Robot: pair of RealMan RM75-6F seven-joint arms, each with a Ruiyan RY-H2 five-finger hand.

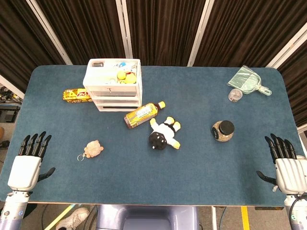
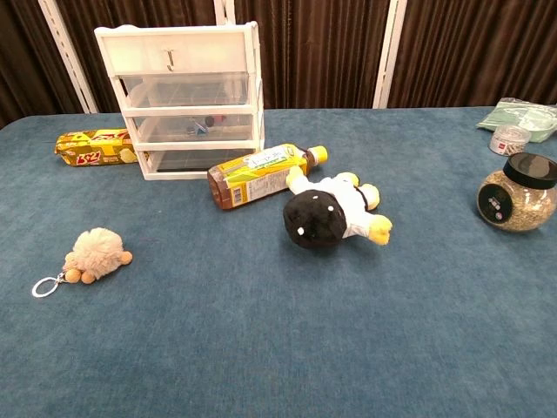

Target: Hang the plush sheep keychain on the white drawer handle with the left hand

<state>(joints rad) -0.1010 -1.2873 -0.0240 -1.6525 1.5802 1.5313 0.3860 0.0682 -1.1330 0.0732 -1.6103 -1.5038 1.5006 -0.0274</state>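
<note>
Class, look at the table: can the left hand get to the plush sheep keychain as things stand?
Probably yes. The left hand rests open at the table's near-left edge, and only bare mat lies between it and the sheep keychain; the bottle sits further off.

Neither hand appeared in the chest view. In the head view, the left arm (image 1: 12,211) and right arm (image 1: 297,213) ran off the bottom edge. The green dustpan (image 2: 526,116) was cropped at the chest view's right edge. Drawer contents (image 2: 196,128) stayed indistinct.
</note>
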